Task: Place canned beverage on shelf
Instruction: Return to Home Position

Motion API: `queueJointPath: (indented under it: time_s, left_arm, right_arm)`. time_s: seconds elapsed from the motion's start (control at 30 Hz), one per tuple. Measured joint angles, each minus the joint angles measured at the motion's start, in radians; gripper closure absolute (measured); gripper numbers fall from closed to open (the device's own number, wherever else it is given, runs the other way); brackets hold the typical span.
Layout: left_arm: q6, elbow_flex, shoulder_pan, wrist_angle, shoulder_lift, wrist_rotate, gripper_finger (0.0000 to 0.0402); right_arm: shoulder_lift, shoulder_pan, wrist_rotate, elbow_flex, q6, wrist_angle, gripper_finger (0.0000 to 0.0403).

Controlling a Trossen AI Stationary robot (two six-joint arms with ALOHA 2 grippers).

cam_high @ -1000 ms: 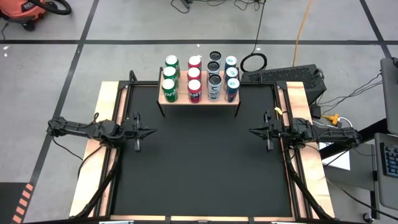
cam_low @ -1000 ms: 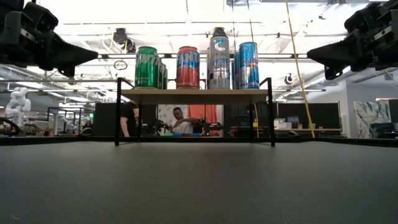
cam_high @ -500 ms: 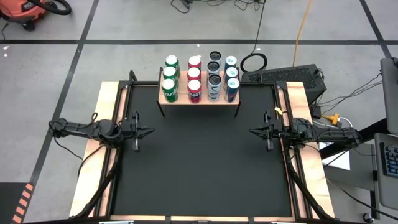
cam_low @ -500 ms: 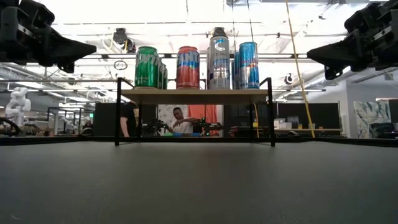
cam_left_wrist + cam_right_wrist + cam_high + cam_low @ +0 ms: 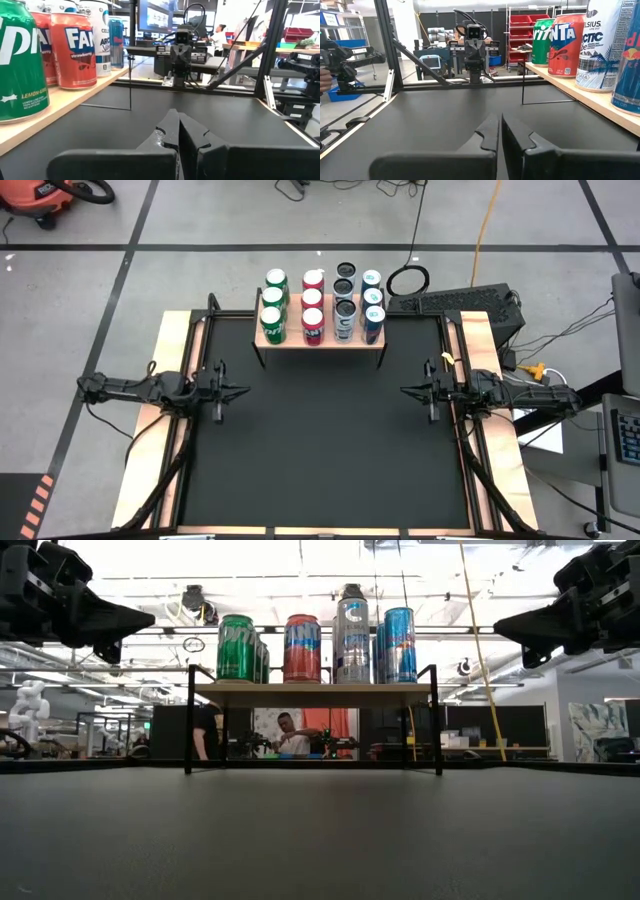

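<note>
Cans (image 5: 302, 648) hide rows behind them.

Grey concrete floor (image 5: 250, 215) all round, crossed by black tape lines (image 5: 300, 248). Far left, an orange shop vacuum (image 5: 40, 198) sits at the edge of view; far right, an orange cable (image 5: 487, 225) trails across the floor past a coiled black cable (image 5: 408, 280). At table level the ceiling lights (image 5: 300, 565) glare white. Beyond the far edge a person (image 5: 290, 737) is at a workbench, and a rack of red bins (image 5: 520, 22) stands behind. Far left there is possibly a white figure (image 5: 25, 705), too small to tell.
</note>
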Motion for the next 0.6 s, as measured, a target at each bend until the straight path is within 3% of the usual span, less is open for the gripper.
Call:
queueJointPath:
  time_s: [0.6]
  left_arm:
    - [0.017,0.0,0.0,-0.001,0.002,0.001,0.0402]
  right_arm:
    - [0.0,0.0,0.0,0.0,0.0,0.0,0.0403]
